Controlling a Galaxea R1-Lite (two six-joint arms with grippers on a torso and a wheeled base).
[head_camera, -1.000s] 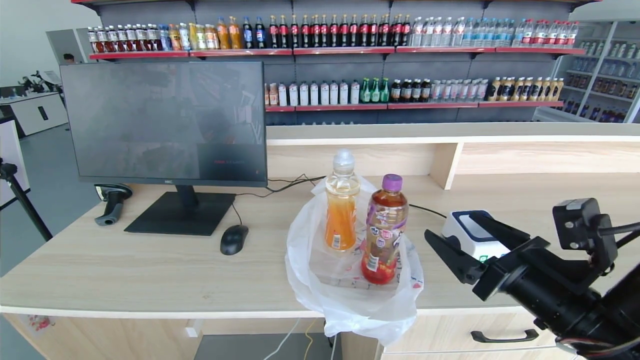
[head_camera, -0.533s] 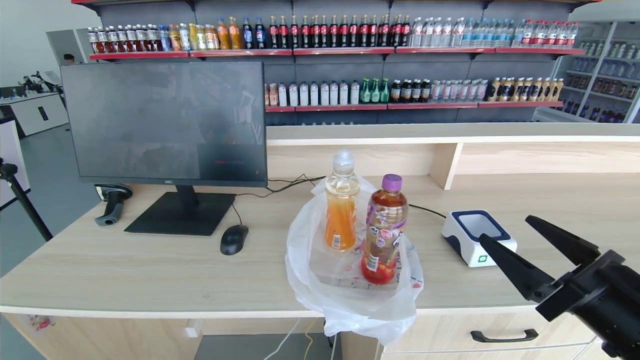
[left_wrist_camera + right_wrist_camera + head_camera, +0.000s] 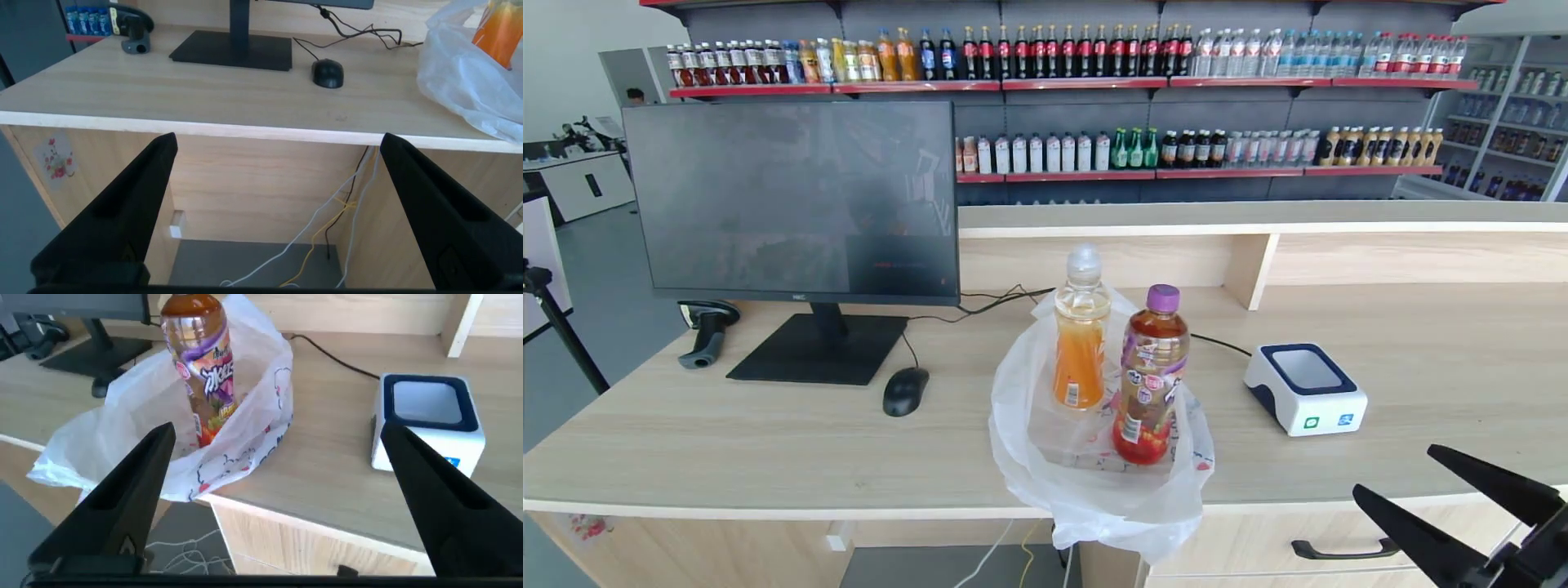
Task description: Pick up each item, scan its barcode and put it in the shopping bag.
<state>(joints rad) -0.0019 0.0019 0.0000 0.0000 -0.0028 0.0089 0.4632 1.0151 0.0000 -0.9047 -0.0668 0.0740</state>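
Right pincer (image 3: 1393, 469): I am holding it wide open and gripping nothing, low off the front edge of the counter (image 3: 727, 441), on the near side of the scanner box (image 3: 1304, 388).
Left pincer (image 3: 278, 139): I am holding it spread wide too, empty, just above countertop level in front of the counter.
Shopping bag (image 3: 1094, 482): thin white plastic, lying spread on the counter with its lower part hanging over the front edge.
Orange drink bottle (image 3: 1081, 343): standing upright in the bag.
Purple-capped bottle (image 3: 1150, 384): standing upright just beside it, nearer me. The plastic seems to be rising around both, though I cannot tell how far.
The scanner box is sitting to the bag's right, apart from it, window facing up.
Monitor (image 3: 792, 200), mouse (image 3: 905, 390), handheld scanner (image 3: 707, 331): sitting on the counter's left part.
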